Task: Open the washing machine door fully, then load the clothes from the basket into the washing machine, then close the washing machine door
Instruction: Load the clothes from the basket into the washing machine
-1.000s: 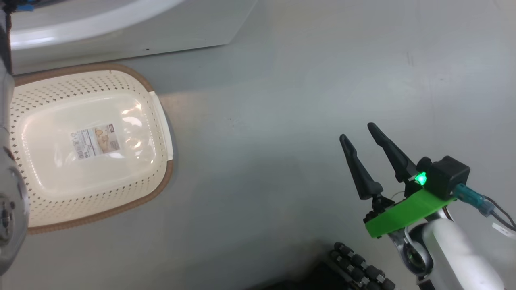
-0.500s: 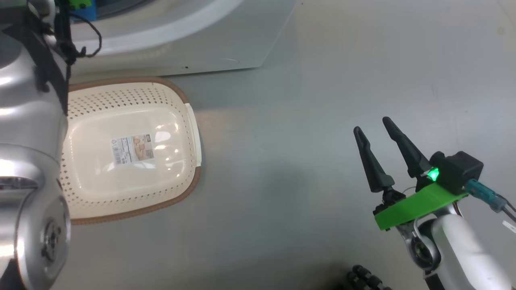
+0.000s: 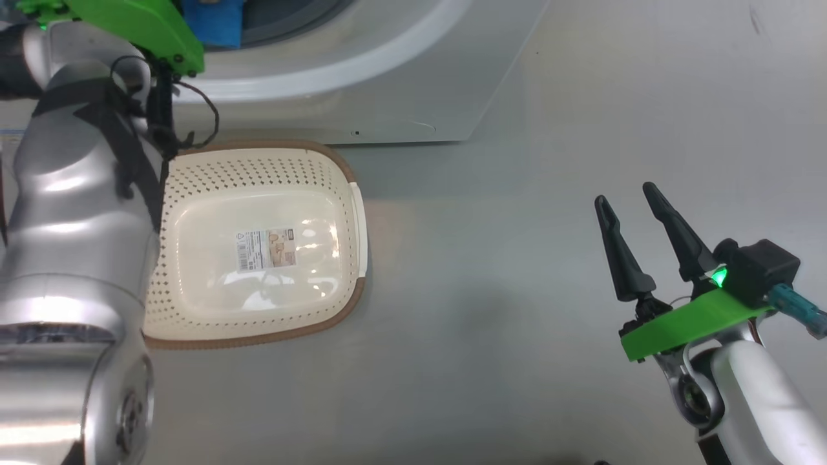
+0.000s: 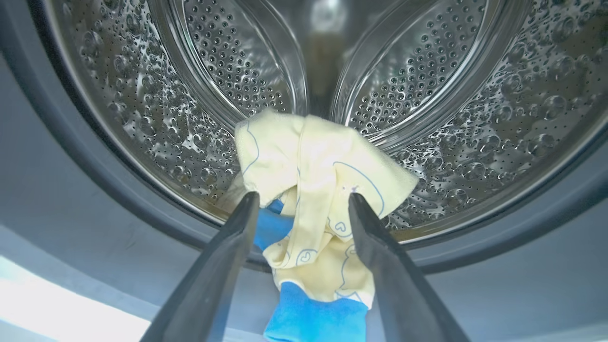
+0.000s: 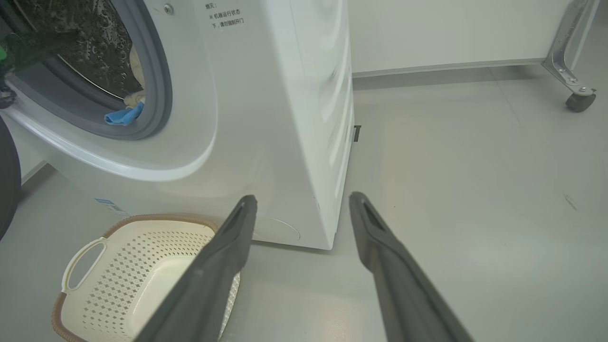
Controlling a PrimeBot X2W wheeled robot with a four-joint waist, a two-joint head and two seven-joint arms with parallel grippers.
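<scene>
A: Where the washing machine [image 5: 266, 95] opens, what lies at its mouth?

B: The clothes [image 4: 313, 175]: soft pale yellow cloth with thin blue line drawings, bunched up, a bright blue cuff [image 4: 316, 323] hanging over the grey rubber gasket [image 5: 164, 90]. Behind them curves the steel drum [image 4: 451, 142], shiny and dotted with small holes.

A: And the left end effector [image 4: 304, 195]?

B: Spread wide, one dark tapered finger on either side of the bundle, pinching nothing.

A: The basket [image 3: 345, 171]?

B: On the grey floor [image 3: 517, 161], just in front of the washer. It's cream plastic, a rounded rectangle with diamond-holed walls, a brown woven-look rim and a label [image 3: 266, 248] on its bottom. In the head view the silver left arm [image 3: 77, 226] covers its left edge.

A: The right end effector [image 3: 624, 194]?

B: Wide open too, gripping nothing, well apart from the basket. A caster [image 5: 577, 99] stands far off.
</scene>
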